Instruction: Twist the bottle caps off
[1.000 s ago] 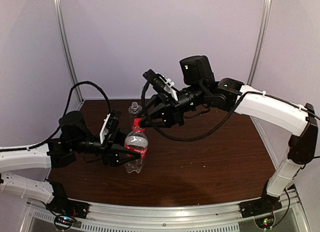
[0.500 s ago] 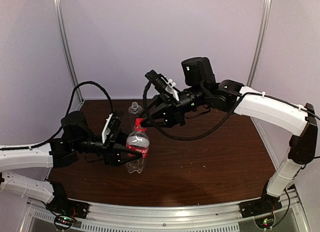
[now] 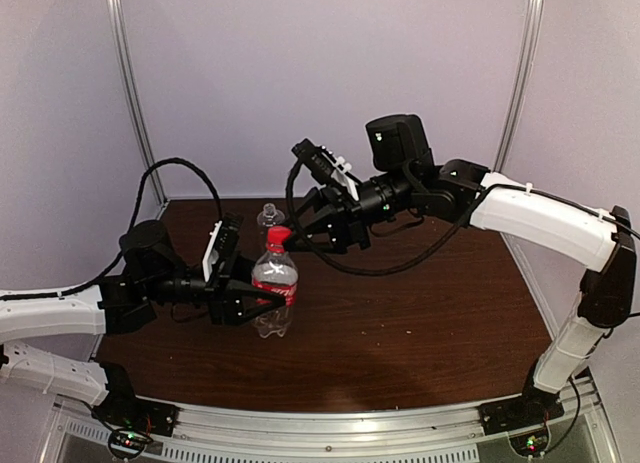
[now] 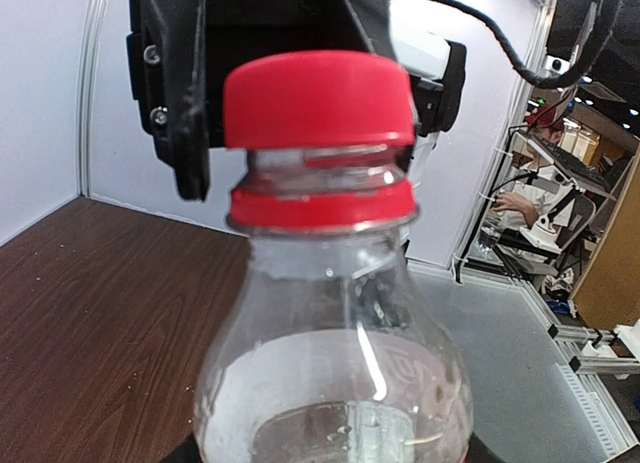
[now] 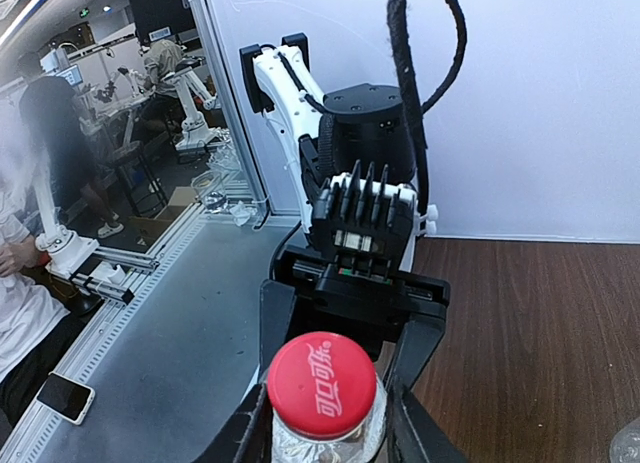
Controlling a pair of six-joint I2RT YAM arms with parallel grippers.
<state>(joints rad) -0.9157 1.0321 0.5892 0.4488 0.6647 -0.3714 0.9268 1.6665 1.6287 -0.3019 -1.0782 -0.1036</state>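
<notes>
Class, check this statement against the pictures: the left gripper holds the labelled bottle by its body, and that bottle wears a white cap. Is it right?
Not quite. The cap is red, not white; the left wrist view shows it plainly. The rest stands: the left gripper holds the labelled bottle by its body.

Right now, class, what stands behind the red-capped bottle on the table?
A plain clear bottle, further back on the table. Only its top shows; the red-capped bottle covers its lower part, and whether it has a cap is unclear.
</notes>
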